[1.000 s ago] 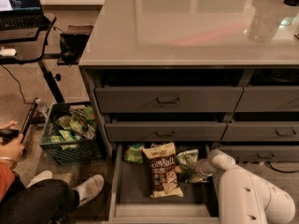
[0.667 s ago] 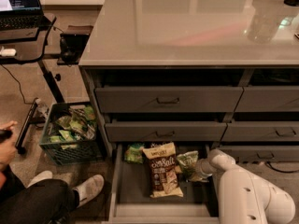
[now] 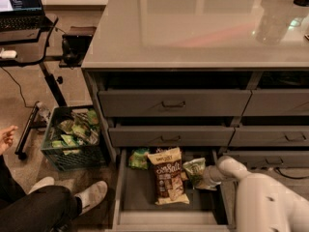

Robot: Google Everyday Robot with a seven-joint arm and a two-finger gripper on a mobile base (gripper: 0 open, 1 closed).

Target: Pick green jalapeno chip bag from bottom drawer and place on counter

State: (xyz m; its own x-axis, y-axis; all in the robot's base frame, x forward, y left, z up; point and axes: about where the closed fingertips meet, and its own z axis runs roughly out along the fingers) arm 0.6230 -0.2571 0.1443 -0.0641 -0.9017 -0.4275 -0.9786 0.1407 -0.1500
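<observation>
- The bottom drawer (image 3: 140,193) stands open under the two closed drawers above it, so its contents can be reached from above.
- The green chip bag (image 3: 193,169) lies on the drawer floor at the right, just beside a taller brown bag (image 3: 166,176) in the middle. A smaller bright green bag (image 3: 139,158) sits at the back left.
- The white arm (image 3: 263,202) comes in from the lower right and bends down into the drawer, which puts the gripper (image 3: 207,178) against the right edge of the green chip bag.
- Whether the gripper is spread or pinching the bag cannot be told, because the bag and wrist cover it.
- The counter (image 3: 193,33) above has bare room at its near edge, likely the easiest spot for the bag.
</observation>
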